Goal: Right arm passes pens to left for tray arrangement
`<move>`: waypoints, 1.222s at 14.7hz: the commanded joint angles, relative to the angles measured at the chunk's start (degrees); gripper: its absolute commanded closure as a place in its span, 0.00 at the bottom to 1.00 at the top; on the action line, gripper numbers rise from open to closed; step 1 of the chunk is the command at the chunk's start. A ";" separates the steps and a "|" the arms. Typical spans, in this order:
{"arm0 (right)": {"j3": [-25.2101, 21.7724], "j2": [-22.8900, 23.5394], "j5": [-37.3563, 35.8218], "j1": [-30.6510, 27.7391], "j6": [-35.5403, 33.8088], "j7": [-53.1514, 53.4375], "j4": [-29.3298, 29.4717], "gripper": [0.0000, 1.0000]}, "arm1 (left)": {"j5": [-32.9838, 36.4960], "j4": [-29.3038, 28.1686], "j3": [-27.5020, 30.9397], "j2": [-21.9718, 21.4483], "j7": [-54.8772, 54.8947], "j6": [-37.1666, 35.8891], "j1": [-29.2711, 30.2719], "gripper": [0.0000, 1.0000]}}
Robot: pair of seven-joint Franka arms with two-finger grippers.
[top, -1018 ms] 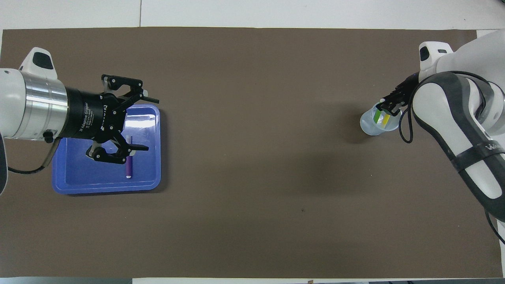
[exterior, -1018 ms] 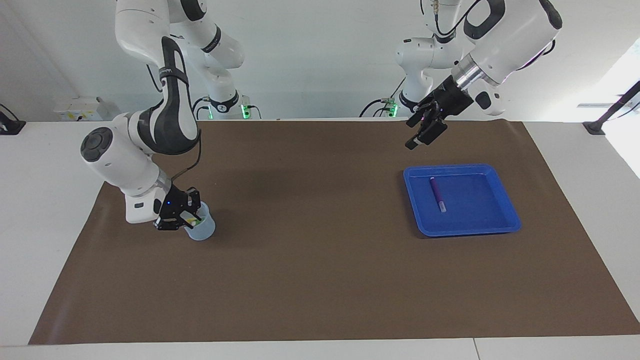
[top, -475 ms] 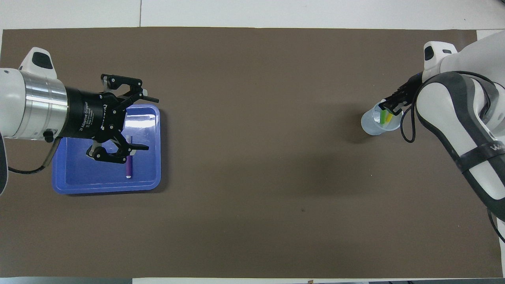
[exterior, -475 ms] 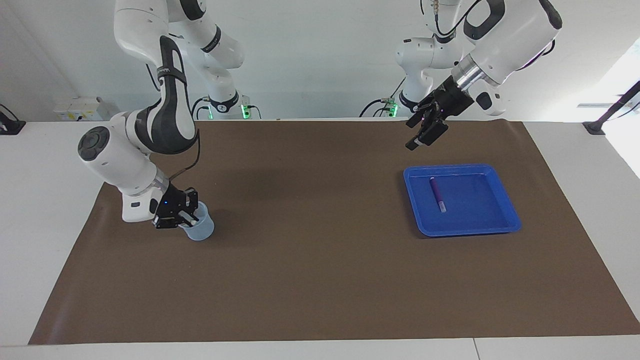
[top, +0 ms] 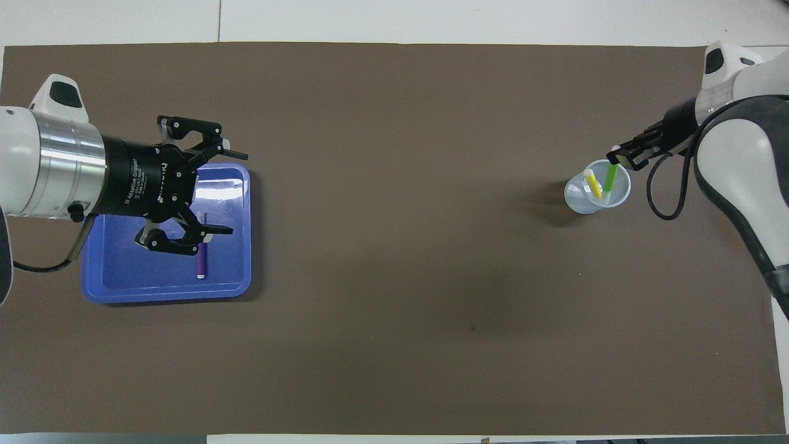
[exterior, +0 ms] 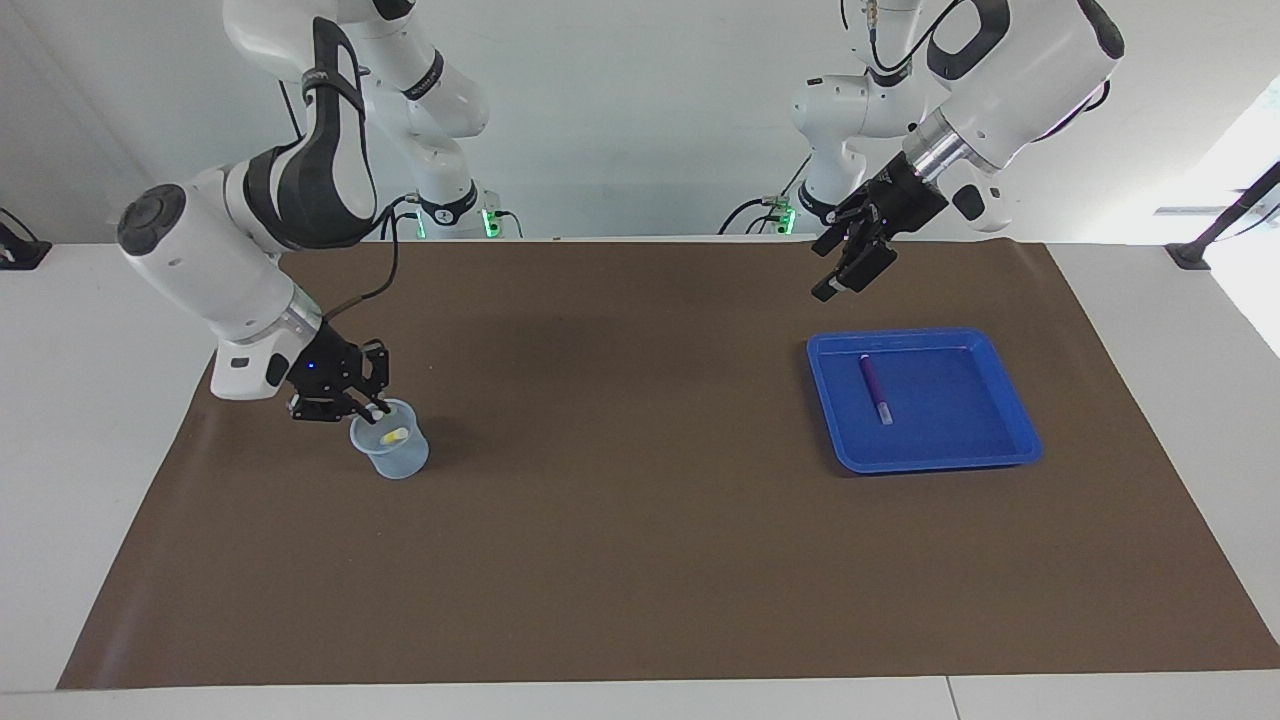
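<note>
The right end effector (exterior: 372,408) sits at the rim of a small translucent bluish cup (exterior: 392,455) on the brown mat (exterior: 620,560) covering the counter (exterior: 60,330), toward the right arm's end. In the overhead view its fingertips are clenched on the upper end of the bright green pen (top: 610,179), whose lower part is inside the cup (top: 579,200). The yellow pen (top: 593,184) leans in the same cup just beside the green one, free of the fingers; in the facing view it shows as a yellow spot (exterior: 395,435) inside the cup directly under the end effector. The left end effector (exterior: 850,258) hangs in the air with its fingers spread wide and nothing between them; in the overhead view it (top: 209,188) covers part of the bright blue tray (top: 237,283), while the facing view shows it well above the mat near the tray's (exterior: 940,462) edge that lies nearer the robots. The purple pen (exterior: 874,388) lies flat inside the tray, below the released left end effector, its pale end pointing away from the robots, alone in that container.
</note>
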 commanded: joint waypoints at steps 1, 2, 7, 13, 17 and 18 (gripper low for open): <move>0.61 -4.23 1.39 -0.38 -1.92 6.64 1.47 1.00 | -1.02 -1.25 0.23 -0.77 -0.88 1.33 -0.30 0.00; 0.69 -6.33 1.39 -0.02 -2.09 10.15 1.47 1.00 | -1.02 -1.25 0.23 -0.77 -0.88 1.33 -0.30 0.00; 2.54 -9.17 4.72 4.54 -2.89 41.84 4.72 1.00 | -0.93 -1.25 0.32 -0.77 -0.88 1.42 -0.21 0.00; 2.63 -8.82 5.52 16.93 8.78 78.68 4.63 1.00 | -1.02 -1.25 0.32 -0.77 -0.88 1.42 -0.03 0.00; 2.63 -8.99 5.35 24.13 17.03 97.06 3.15 1.00 | -0.85 -0.11 0.32 -0.33 -7.43 1.42 -0.12 0.00; 2.63 -9.17 5.35 25.63 19.67 100.76 2.62 1.00 | -0.59 1.02 0.23 -0.16 -11.47 1.51 -0.29 0.00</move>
